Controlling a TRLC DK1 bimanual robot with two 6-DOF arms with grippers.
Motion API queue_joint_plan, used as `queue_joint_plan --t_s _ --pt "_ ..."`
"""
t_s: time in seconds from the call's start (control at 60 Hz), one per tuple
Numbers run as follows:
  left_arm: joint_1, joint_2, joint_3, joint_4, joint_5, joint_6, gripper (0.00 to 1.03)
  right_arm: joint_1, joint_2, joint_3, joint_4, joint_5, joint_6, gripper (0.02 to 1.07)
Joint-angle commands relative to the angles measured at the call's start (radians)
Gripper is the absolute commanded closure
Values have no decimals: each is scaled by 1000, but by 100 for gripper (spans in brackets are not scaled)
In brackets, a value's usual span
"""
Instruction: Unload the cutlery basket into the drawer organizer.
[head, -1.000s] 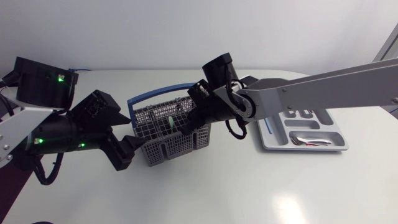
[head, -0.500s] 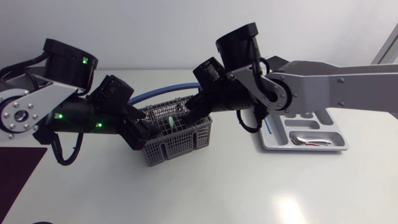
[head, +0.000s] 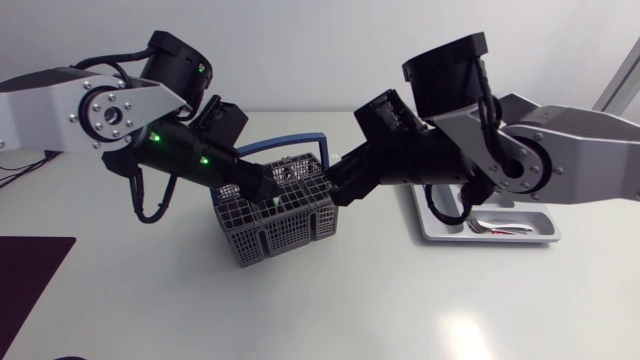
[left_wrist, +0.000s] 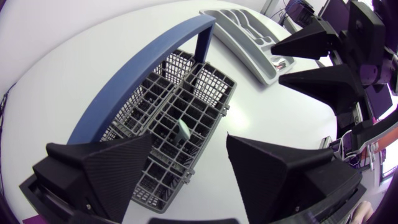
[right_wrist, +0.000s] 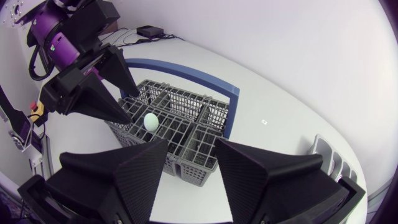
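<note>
Left gripper (left_wrist: 189, 138): released, held over cutlery basket (left_wrist: 180, 93).
Right gripper (right_wrist: 191, 142): released, nothing grasped.
Green handle (right_wrist: 151, 121): seen inside basket.

The white counter (head: 400, 300) fills most of the frame. Directly on it, left of centre, stands the grey mesh cutlery basket (head: 283, 236), its blue handle (head: 295, 140) arched over the far side. At centre right the pale grey drawer organizer (head: 500, 238) lies flat, well apart from the basket.
</note>
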Motion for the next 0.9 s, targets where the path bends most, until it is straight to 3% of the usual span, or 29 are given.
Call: queue_joint_plan --t_s 0.0,0.3,0.433,0.533,0.617,0.8,0.883 --pt "-19 26 45 -12 -15 -41 13 -12 -27 -34 -9 -10 3 49" --pt "-53 146 109 -26 -60 -87 44 -57 -81 -69 -18 -36 -6 49" --pt "-54 177 126 -29 -63 -96 46 -69 -91 -80 -19 -44 -12 49" --pt "-48 204 138 -33 -70 -107 56 -75 -101 -87 -19 -49 -17 49" --pt "-45 212 141 -40 -76 -107 58 -77 -104 -95 -18 -53 -20 49" --pt "-36 189 130 -40 -76 -110 82 -81 -108 -114 -13 -59 -28 49" --pt "-36 184 126 -40 -76 -108 89 -81 -114 -123 -9 -59 -31 49"
